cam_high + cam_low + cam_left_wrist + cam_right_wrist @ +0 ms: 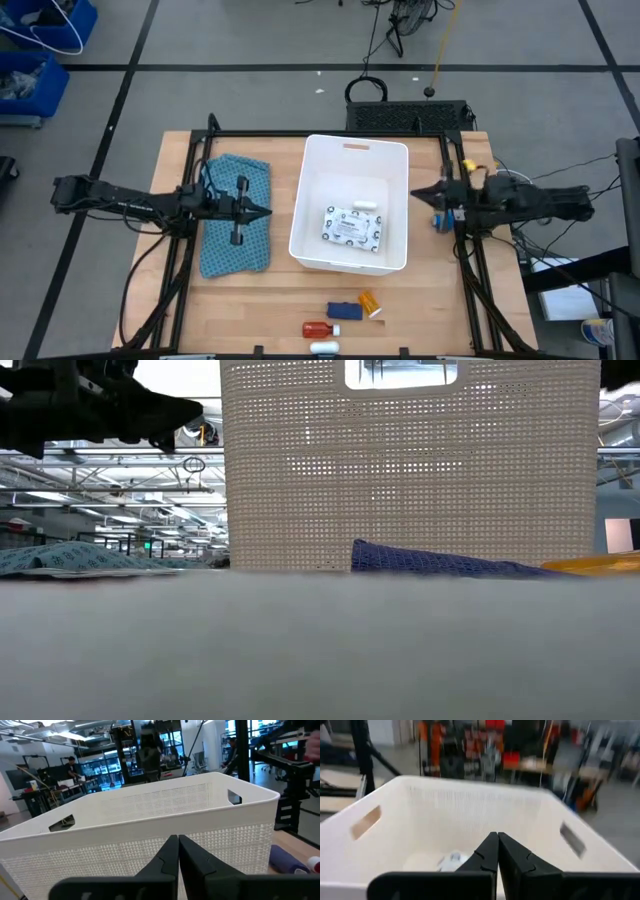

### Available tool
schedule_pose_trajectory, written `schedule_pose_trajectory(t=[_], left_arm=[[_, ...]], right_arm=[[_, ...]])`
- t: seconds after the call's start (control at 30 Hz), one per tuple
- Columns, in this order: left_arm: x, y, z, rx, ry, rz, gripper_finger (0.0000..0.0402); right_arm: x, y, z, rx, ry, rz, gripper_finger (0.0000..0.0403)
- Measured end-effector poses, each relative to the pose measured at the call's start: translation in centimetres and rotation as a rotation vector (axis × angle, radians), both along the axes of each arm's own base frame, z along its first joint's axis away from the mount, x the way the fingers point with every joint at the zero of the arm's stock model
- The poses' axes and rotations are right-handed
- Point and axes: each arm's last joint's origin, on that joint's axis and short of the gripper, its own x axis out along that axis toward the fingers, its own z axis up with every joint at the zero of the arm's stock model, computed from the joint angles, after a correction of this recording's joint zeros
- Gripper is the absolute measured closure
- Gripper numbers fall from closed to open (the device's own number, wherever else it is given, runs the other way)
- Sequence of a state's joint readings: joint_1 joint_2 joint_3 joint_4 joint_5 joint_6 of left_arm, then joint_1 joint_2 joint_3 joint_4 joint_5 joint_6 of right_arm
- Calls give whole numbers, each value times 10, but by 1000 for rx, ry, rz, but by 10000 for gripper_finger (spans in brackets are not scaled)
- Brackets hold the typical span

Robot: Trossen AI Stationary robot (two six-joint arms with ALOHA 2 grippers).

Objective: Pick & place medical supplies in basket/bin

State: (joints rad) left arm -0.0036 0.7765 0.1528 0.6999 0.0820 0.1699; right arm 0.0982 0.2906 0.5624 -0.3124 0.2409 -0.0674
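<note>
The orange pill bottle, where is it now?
In the high view, the orange pill bottle lies on the table's near edge, outside the basket, right of a blue piece.

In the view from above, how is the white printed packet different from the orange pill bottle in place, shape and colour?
The white printed packet lies inside the white bin, while the orange pill bottle lies outside it on the wooden table. The packet is flat, wide and white with dark print; the bottle is small, narrow and orange. No gripper touches either one.

Grey floor [250,40], blue bins [35,45], cables [415,25]
</note>
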Motion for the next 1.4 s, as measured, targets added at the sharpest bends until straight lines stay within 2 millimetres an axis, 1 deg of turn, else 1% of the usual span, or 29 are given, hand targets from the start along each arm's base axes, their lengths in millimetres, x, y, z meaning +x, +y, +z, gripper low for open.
schedule_pose_trajectory(t=[0.1, 0.17, 0.3, 0.4, 0.5, 0.67, 0.77, 0.87, 0.93, 1.03, 1.17, 1.27, 1.4], left_arm=[[0, 0, -1, 4, 14, 0, 395], [0, 0, -2, 3, 18, 2, 399], [0, 0, -2, 5, 19, 4, 386], [0, 0, -2, 8, 16, 5, 375], [0, 0, -2, 11, 15, 5, 372], [0, 0, 0, 10, -3, 5, 371], [0, 0, 1, 10, -7, 5, 371], [0, 0, 1, 9, -7, 5, 371], [0, 0, 0, 9, -6, 5, 371], [0, 0, 0, 9, -6, 5, 371], [0, 0, 0, 7, -6, 5, 371], [0, 0, 0, 8, -6, 4, 371], [0, 0, 0, 4, -5, 4, 371]], right_arm=[[-14, -1, 22, 123, 146, -29, 403], [-20, -2, 26, 194, 278, -62, 403], [-24, -3, 24, 259, 510, -159, 402], [-19, -2, 15, 287, 660, -176, 385], [-11, 0, 7, 315, 784, -200, 342], [2, 1, -1, 306, 915, -240, 244], [3, 2, -7, 302, 1027, -234, 192], [1, 2, -11, 285, 1134, -251, 160], [1, 3, -13, 299, 1172, -258, 151], [3, 3, -15, 327, 1167, -290, 147], [4, 3, -29, 343, 1186, -310, 147], [3, 4, -38, 365, 1223, -277, 147], [0, 4, -44, 322, 1250, -235, 147]])
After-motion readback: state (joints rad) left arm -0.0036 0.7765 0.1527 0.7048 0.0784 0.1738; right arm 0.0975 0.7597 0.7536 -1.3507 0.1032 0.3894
